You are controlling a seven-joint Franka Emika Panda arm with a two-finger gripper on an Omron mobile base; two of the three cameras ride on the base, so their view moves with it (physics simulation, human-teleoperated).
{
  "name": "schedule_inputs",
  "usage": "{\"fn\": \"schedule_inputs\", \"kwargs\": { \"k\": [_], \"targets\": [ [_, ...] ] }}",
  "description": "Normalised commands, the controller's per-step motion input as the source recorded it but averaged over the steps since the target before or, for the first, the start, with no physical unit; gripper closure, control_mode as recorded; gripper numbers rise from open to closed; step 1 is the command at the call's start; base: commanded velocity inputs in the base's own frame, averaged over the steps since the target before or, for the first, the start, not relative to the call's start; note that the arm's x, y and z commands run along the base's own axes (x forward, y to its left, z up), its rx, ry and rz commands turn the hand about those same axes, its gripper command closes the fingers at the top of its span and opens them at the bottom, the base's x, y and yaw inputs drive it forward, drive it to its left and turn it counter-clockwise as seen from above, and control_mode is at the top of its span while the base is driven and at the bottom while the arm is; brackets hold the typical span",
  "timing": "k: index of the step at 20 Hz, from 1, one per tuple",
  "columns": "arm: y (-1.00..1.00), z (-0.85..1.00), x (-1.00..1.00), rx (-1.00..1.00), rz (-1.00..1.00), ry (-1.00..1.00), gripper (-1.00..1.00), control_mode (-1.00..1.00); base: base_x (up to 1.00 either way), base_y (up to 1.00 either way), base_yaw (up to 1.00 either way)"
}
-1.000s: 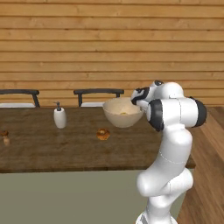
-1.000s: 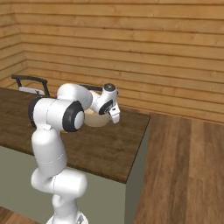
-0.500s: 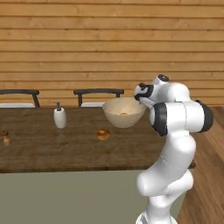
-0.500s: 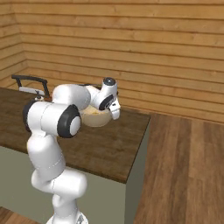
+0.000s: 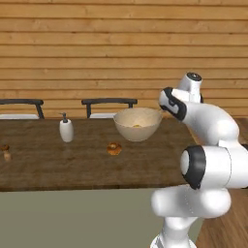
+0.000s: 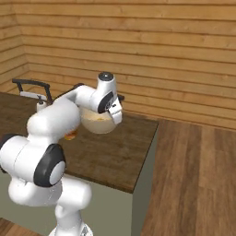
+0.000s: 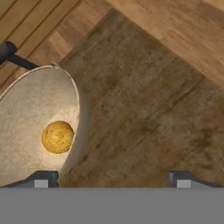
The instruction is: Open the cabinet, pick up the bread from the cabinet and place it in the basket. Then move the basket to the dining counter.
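The beige speckled basket (image 5: pixel 138 124) stands on the dark wood top of the dining counter (image 5: pixel 72 164) near its right end. The golden bread (image 7: pixel 57 136) lies inside the basket (image 7: pixel 30 118). My gripper (image 7: pixel 113 178) hangs open just above the basket's right rim, holding nothing. One fingertip (image 7: pixel 41 177) is over the basket's edge and the other is over bare counter (image 7: pixel 153 109). In the right base view the hand (image 6: pixel 115 109) sits at the right side of the basket (image 6: pixel 99 123). The cabinet is out of view.
A white soap dispenser (image 5: pixel 66 130) and a brown ring pastry (image 5: pixel 114 148) stand left of the basket. Small items (image 5: pixel 5 147) lie at the far left. Dark chairs (image 5: pixel 107 102) line the far side. The counter ends right of the basket (image 6: pixel 147 156), with wood floor (image 6: pixel 193 175) beyond.
The jaws have gone from shut on the basket's rim to wide open, letting it go. The hand has lifted slightly. The basket has stayed where it was on the counter.
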Motion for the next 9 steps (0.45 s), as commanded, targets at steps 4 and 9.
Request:
{"fn": "schedule_inputs", "kwargs": {
  "k": [4,9],
  "targets": [
    [0.00,0.53,-1.00,0.00,0.00,0.00,-1.00,-1.00,0.00,0.00,0.00],
    [0.12,0.41,-1.00,-0.01,0.00,0.02,-1.00,-1.00,0.00,0.00,0.00]
  ]
}}
